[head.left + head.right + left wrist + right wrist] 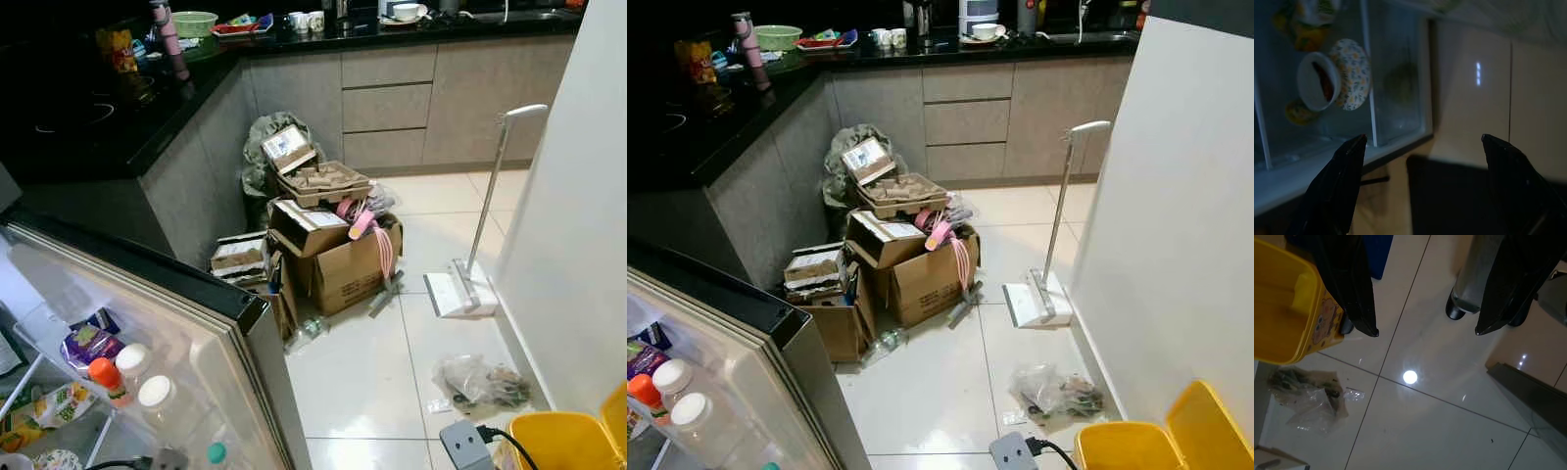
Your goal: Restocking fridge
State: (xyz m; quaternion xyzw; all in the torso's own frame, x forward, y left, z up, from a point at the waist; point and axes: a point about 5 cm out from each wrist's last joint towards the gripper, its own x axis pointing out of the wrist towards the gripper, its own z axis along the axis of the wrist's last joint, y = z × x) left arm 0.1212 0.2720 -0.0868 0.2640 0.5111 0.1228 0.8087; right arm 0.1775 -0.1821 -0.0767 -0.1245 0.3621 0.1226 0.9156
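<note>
Left wrist view: floral bowl (1352, 73), left claw (1422, 147) open.

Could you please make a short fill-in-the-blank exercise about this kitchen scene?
1. The bin near the power strip is coloured ____.
2. The mop leans against the white ____.
3. The left claw is ____ and holds nothing.
4. The fridge door stands ____.

Missing words: yellow; wall; open; open
</note>
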